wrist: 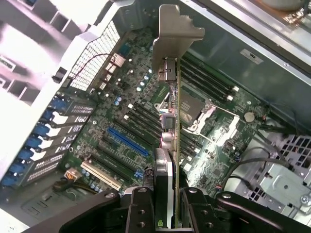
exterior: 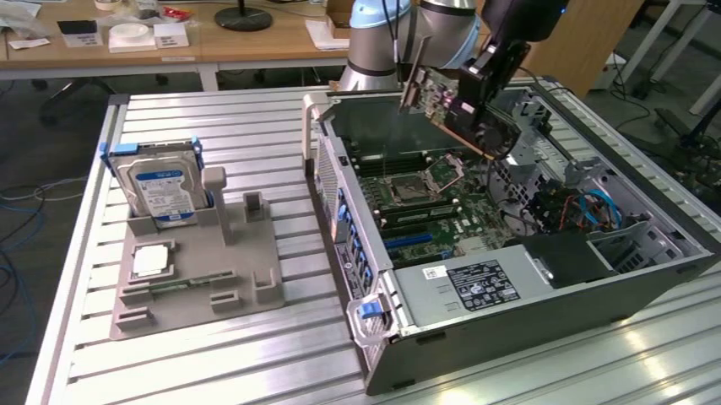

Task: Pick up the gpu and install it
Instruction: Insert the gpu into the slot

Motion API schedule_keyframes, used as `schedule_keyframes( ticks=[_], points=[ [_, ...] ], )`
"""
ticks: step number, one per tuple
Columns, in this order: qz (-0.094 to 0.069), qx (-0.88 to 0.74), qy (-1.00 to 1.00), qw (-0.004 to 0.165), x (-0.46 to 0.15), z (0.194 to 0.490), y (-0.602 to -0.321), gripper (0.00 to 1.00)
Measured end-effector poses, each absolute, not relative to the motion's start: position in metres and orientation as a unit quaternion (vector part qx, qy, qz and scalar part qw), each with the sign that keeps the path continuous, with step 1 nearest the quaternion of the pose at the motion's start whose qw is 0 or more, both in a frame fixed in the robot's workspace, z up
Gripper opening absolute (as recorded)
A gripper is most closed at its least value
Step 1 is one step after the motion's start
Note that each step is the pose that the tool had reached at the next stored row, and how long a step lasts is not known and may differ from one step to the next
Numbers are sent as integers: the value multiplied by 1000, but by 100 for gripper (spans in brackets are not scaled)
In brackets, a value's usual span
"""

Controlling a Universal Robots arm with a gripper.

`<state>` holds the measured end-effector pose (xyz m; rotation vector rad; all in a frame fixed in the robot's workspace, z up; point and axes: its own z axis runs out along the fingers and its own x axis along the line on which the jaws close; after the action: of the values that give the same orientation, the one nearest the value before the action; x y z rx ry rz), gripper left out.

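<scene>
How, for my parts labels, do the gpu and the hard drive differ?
The gpu hangs in the gripper above the open computer case; the hard drive stands upright in the gray holder. The gpu is a thin card with a silver bracket; the hard drive is boxy with a blue-white label. Neither is installed.

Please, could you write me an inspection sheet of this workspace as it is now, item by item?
Surface: slatted metal table, carrying a grey fixture tray and an open computer case.
Job's things: gpu held in the air above the case's motherboard, not seated in a slot.
Clutter: hard drive upright in the tray; memory stick lying in it.
Gripper: gripper shut on the gpu's edge.
Cables: blue cables inside the case; loose cables on the floor at the exterior view's left.
Surroundings: wooden desks behind.
</scene>
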<state>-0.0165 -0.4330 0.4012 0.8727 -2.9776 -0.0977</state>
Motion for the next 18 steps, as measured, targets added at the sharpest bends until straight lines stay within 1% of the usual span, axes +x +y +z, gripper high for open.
schedule_keyframes(
  ticks=[18],
  points=[
    [-28,430,-902,23,-16,396,-433,28]
  ],
)
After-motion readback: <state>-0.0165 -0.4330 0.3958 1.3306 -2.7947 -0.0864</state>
